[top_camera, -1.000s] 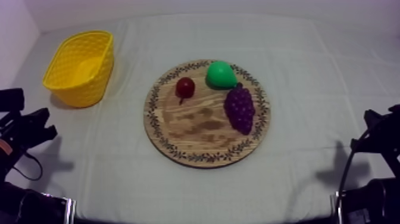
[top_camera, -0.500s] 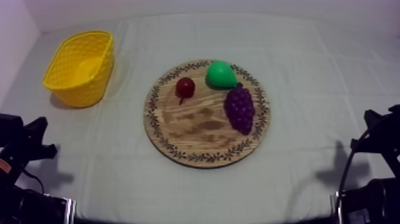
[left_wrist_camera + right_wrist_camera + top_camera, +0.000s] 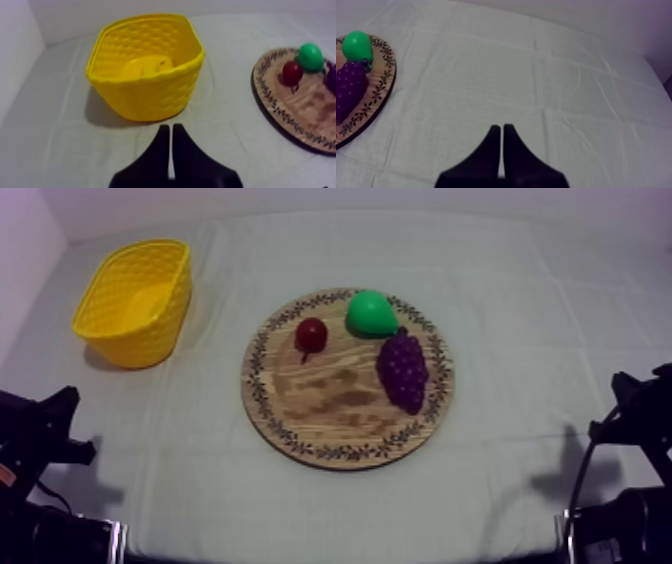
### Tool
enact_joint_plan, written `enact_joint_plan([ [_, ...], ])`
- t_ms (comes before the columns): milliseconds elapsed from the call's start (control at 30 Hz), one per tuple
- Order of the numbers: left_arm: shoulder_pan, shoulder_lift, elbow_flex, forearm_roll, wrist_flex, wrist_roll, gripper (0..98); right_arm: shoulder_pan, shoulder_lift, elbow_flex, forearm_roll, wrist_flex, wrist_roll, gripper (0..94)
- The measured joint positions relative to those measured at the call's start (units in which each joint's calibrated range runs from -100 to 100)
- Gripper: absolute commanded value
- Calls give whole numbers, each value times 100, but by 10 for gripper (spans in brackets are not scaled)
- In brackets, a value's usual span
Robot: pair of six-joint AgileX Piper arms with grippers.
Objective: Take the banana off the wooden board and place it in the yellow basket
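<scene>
Banana (image 3: pixel 146 66) lies inside the basket (image 3: pixel 150 97), a pale yellow curve on its floor. It is ahead of my left gripper (image 3: pixel 171 131), whose fingers are pressed together on nothing, well above the cloth (image 3: pixel 60 145) just short of the basket's near wall. My right gripper (image 3: pixel 502 131) is likewise closed and empty, well apart from the basket. On the board (image 3: pixel 330 403) sit the pear (image 3: pixel 370 313), grapes (image 3: pixel 403 370) and small red fruit (image 3: pixel 311 334).

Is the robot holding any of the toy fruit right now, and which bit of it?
Nothing is held. The left tool and the right tool are each shut on nothing.
</scene>
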State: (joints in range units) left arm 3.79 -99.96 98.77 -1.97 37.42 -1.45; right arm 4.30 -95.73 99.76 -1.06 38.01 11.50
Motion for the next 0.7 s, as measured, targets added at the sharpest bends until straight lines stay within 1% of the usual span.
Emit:
enact_joint_plan([
  [67,5,-4,56,0,-256,266,1,0,0,0,0,0,0,3],
  [133,9,-4,78,-5,-441,609,1,0,0,0,0,0,0,3],
  [233,9,-4,93,-5,-494,1092,1,0,0,0,0,0,0,3],
  [333,9,-4,93,-6,-515,1423,1,0,0,0,0,0,0,3],
  [400,9,-4,99,-6,-524,1568,1,0,0,0,0,0,0,3],
  [533,9,-4,99,-6,-528,1634,1,0,0,0,0,0,0,3],
  [600,9,-4,99,-11,-528,1567,1,0,0,0,0,0,0,3],
  [700,9,-4,99,-11,-528,1346,1,0,0,0,0,0,0,3],
])
